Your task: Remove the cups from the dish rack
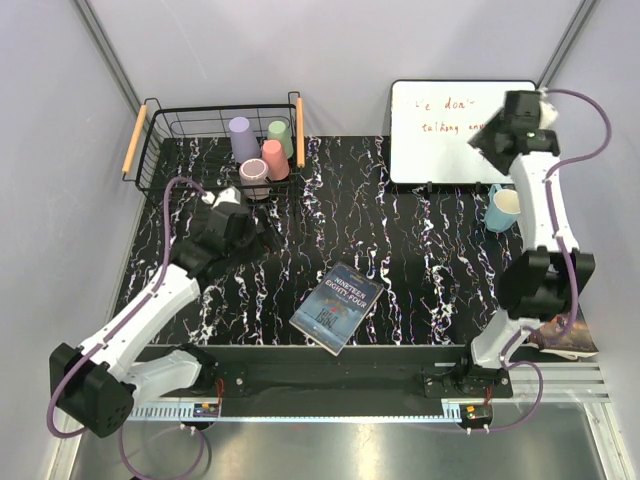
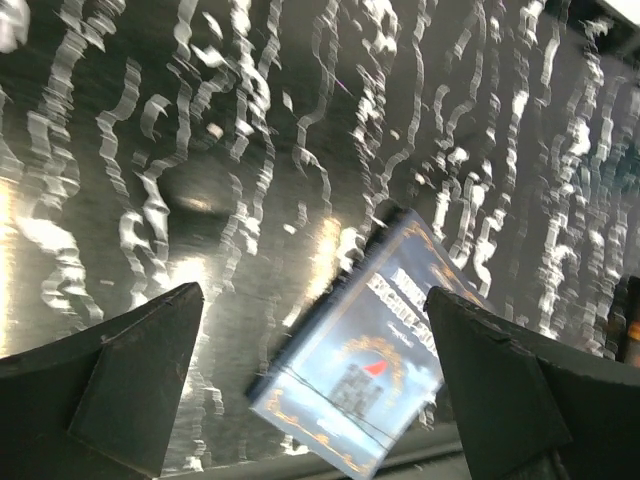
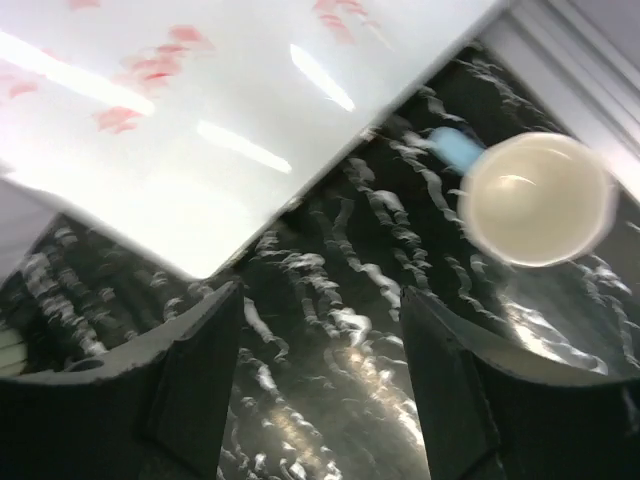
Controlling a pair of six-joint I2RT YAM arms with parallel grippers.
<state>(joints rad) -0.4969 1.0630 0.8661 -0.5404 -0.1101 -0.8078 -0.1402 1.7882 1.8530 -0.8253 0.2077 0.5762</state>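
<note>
- the dish rack (image 1: 200, 108) sits at the far left of the tabletop (image 1: 400, 250). 4 cups crowd its right half: the lilac cup (image 1: 240, 137), the pale green cup (image 1: 280, 135), the salmon cup (image 1: 275, 160) and the mauve cup (image 1: 253, 178), which is nearest the front wire.
- the left arm (image 1: 225, 225) hovers just in front of that corner, near the mauve cup but apart from it. i judge that cup the likely next pick, being the closest. the left jaws are spread wide with nothing between them.
- the book (image 2: 360, 370) lies mid-tabletop, well apart from the rack, and plays no part in the job.
- the whiteboard (image 1: 440, 110) lies at the far right.
- the right arm (image 1: 520, 130) is held high over the whiteboard's right end. the right jaws are parted and empty.
- the light blue cup (image 1: 503, 208) stands mouth up on the tabletop just beside the whiteboard, outside the rack. so 1 of 5 looks unloaded, set down on the side the right arm reaches.
</note>
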